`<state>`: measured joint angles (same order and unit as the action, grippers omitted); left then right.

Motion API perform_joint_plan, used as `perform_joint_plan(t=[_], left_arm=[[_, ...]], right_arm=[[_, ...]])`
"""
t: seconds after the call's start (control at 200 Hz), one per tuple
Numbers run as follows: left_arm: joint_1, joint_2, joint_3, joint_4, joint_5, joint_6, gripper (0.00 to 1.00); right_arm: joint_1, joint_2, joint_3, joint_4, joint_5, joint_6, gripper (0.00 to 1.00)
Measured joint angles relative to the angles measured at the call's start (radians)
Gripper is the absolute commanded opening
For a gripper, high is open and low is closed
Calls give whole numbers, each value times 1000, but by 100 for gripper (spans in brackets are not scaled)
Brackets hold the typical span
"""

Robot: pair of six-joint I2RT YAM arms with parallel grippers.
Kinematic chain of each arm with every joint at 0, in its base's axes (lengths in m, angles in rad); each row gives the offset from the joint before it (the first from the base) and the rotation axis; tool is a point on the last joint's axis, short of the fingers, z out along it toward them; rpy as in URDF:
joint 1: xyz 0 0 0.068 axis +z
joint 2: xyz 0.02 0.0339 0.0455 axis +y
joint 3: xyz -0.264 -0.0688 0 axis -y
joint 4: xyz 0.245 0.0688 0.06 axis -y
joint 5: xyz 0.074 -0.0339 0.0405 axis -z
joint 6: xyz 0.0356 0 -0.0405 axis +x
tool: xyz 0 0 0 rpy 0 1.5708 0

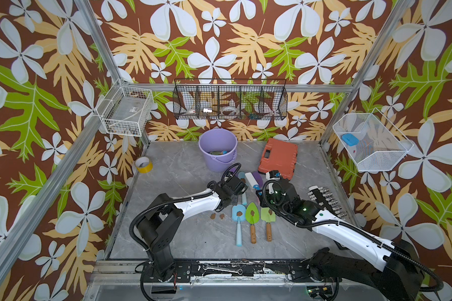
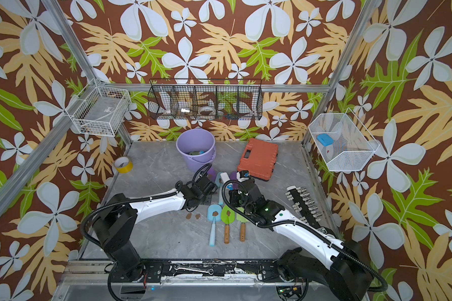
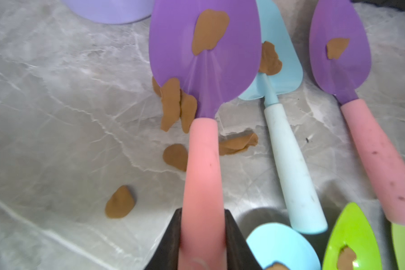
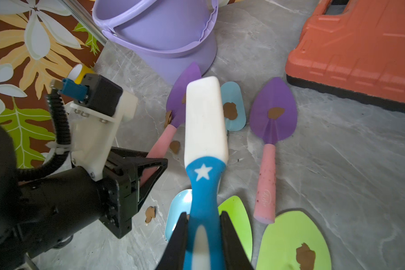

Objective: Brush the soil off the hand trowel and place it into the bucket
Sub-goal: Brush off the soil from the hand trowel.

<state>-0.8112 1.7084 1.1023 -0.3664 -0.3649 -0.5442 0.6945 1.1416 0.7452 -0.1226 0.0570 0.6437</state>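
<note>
Hand trowel, soil on blade, handle clamped in left gripper; right gripper clamps star-marked brush, just right of blade in both top views

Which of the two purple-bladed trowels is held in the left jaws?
The purple trowel beside the bucket: the left gripper is shut on its pink handle. The other purple trowel lies free, nearer the orange case.

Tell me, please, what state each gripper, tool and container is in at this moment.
left gripper: shut on the held purple trowel.
right gripper: shut on the brush.
held purple trowel: soil on its blade.
bucket: upright, some items inside.
orange case: closed, lying flat.
other purple trowel: lying flat, soiled.
</note>
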Motion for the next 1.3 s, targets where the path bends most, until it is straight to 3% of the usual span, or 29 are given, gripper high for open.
perform_joint_plan(t=[0.465, 0.691, 0.851, 0.981, 1.106, 1.221, 1.301], left_arm=[[1, -340, -212, -124, 98, -3, 0], [2, -475, -306, -154, 138, -9, 0], [2, -521, -317, -188, 140, -27, 0], [2, -535, -308, -246, 119, -34, 0], [-2, -553, -310, -299, 97, -57, 0], [-3, -567, -301, -352, 78, -88, 0], [-3, -581, -294, -369, 72, -109, 0]], right_arm=[[17, -1, 39, 5, -43, -23, 0], [201, 122, 109, 52, -191, -96, 0], [286, 288, 257, -18, -173, -126, 0], [284, 408, 394, -155, -14, -129, 0], [281, 423, 454, -213, 74, -151, 0], [282, 417, 475, -208, 66, -176, 0], [298, 407, 461, -188, -6, -197, 0]])
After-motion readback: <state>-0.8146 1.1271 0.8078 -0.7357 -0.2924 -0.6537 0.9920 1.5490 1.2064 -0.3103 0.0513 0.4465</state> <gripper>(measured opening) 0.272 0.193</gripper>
